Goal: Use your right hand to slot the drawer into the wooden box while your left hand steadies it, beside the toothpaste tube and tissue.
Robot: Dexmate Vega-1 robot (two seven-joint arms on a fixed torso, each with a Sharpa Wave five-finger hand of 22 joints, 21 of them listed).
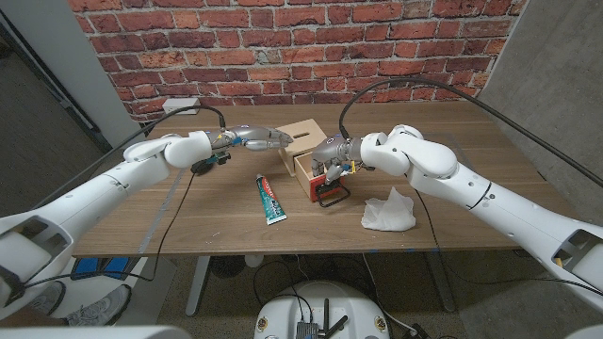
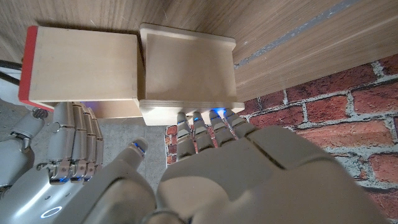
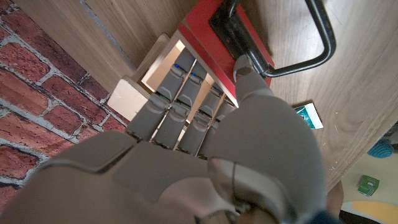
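Note:
The light wooden box [image 1: 298,139] lies at the table's middle back. The drawer [image 1: 318,181], pale wood with a red front [image 3: 227,38] and a black wire handle [image 3: 313,45], sticks out of the box's mouth toward the front edge. My right hand [image 1: 333,155] grips the drawer, fingers [image 3: 184,93] hooked inside it and thumb on the red front. My left hand [image 1: 249,139] reaches to the box's left side; its outstretched fingertips [image 2: 205,119] touch the box [image 2: 186,68], thumb apart. In the left wrist view the drawer [image 2: 84,65] lies against the box's open end.
A green-and-white toothpaste tube [image 1: 271,199] lies in front of the box, left of the drawer. A crumpled white tissue [image 1: 390,212] sits at the front right. A black cable [image 1: 179,202] trails across the table's left side. A brick wall stands behind.

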